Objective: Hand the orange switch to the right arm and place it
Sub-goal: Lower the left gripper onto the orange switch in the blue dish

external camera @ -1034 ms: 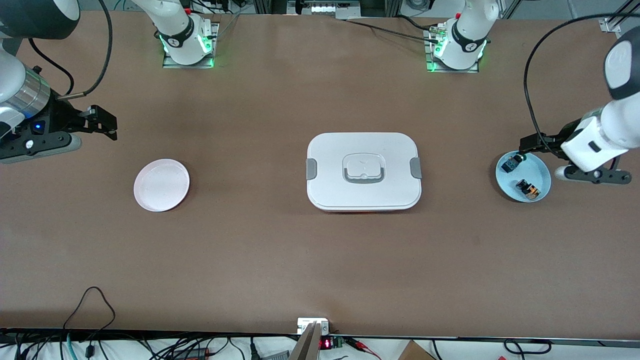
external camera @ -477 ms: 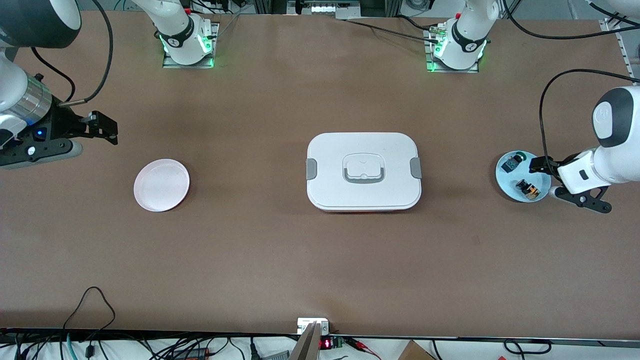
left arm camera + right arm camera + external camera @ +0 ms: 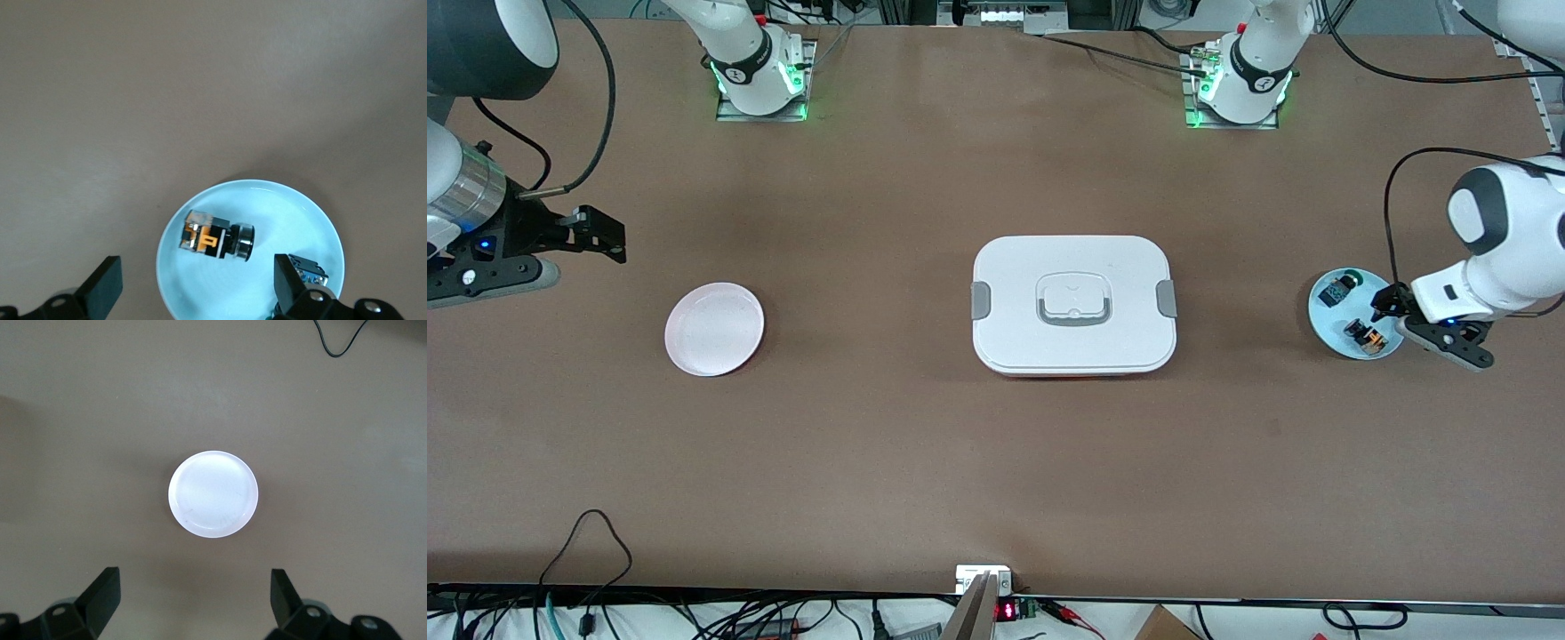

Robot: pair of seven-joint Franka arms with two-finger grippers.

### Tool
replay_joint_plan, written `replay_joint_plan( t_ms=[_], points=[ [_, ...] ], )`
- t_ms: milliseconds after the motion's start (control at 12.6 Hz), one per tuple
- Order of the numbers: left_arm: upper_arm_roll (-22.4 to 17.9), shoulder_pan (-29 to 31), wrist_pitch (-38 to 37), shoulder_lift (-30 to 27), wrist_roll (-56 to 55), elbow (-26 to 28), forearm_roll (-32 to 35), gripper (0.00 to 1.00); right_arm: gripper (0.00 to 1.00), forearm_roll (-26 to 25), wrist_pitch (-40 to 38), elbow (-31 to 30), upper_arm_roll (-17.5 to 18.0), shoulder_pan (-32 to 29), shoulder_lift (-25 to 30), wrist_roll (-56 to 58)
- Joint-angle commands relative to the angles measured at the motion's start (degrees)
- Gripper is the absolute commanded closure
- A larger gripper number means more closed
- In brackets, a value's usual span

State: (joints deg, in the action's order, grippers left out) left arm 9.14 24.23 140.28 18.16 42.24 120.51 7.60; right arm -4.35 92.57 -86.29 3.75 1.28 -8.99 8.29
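On the light blue plate (image 3: 313, 220) at the left arm's end, you are seeing the orange switch (image 3: 215, 241) lying beside the blue-and-green switch (image 3: 1338, 290).
Your left gripper (image 3: 193, 283) is hovering over it, fingers spread and empty; your right gripper (image 3: 193, 590) is waiting with fingers apart above the white plate (image 3: 213, 494).

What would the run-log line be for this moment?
left gripper: open, over blue plate | orange switch: on blue plate, ungrasped | right gripper: open, waiting above pink plate
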Motion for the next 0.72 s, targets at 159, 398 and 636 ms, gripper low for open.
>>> replay_joint_plan(
  t_ms=[159,398,636],
  points=[
    [0.7,3.6,7.5,4.6,10.4,2.0,0.8,0.00,0.00,2.1,-1.3,0.7,0.5,-0.3,-1.0,1.1],
    [0.9,4.7,9.3,6.6,12.9,2.1,0.7,0.00,0.00,3.6,-3.8,1.1,1.0,0.5,1.3,0.2],
    [1.4,5.0,9.2,6.9,13.0,2.5,0.6,0.00,0.00,5.3,-3.4,1.1,0.7,0.2,1.5,-0.5]
  ],
)
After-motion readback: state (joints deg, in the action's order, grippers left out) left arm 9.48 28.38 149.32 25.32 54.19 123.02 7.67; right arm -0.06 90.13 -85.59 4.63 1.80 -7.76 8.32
